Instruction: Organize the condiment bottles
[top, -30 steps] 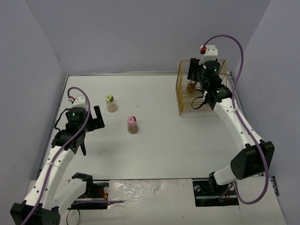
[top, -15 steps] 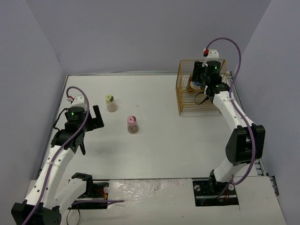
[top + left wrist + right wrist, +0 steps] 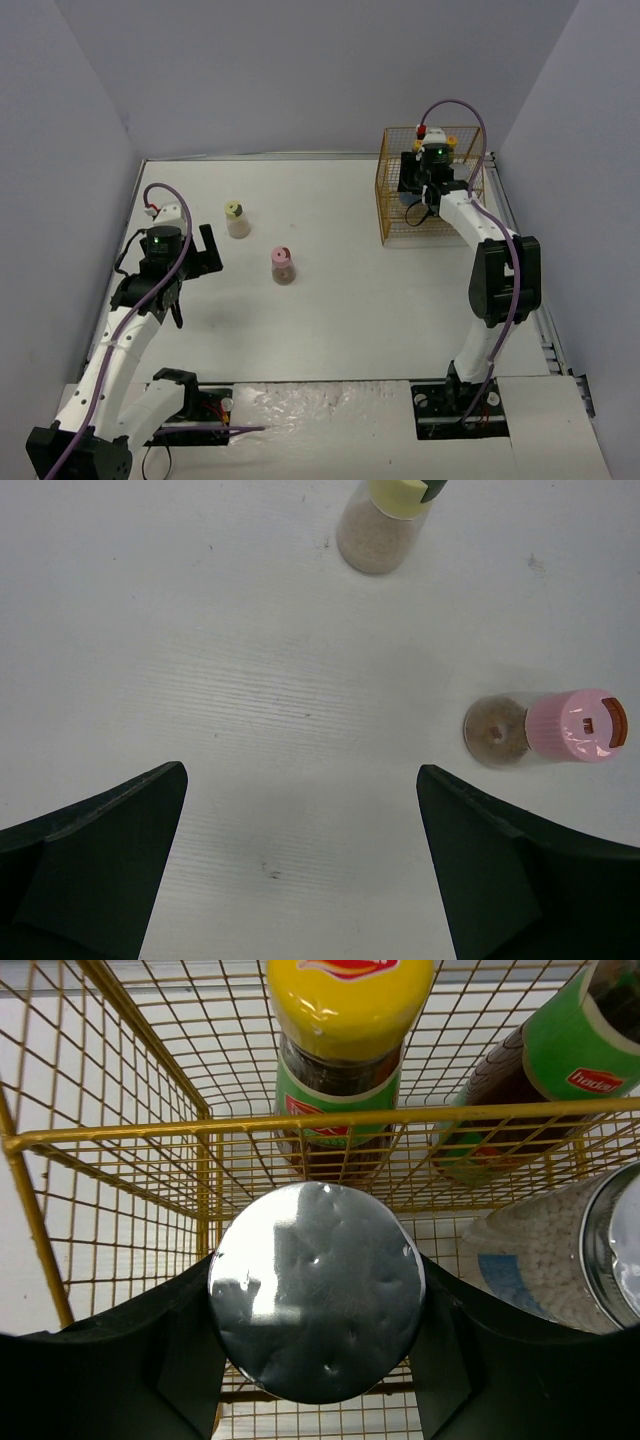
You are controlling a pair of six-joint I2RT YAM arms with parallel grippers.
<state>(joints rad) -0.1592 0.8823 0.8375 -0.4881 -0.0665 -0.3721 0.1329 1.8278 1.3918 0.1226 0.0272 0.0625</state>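
Note:
My right gripper [image 3: 315,1335] is shut on a stout silver-lidded bottle [image 3: 315,1290] inside the yellow wire basket [image 3: 130,1140]. Behind a wire divider stand two tall dark bottles, one showing its yellow cap [image 3: 345,1020] and one showing its green label [image 3: 540,1070]. A second silver-lidded bottle [image 3: 560,1250] stands at the right. The pink-capped bottle [image 3: 283,265] and the yellow-green-capped bottle [image 3: 236,218] stand on the table. My left gripper [image 3: 205,250] is open and empty to their left. In the left wrist view the gripper [image 3: 300,860] hangs short of the pink-capped bottle [image 3: 545,728] and the yellow-green-capped bottle [image 3: 385,520].
The basket [image 3: 385,205] stands at the table's back right corner, close to the right wall. The right arm [image 3: 500,270] reaches over it from the near edge. White walls close in the table on three sides.

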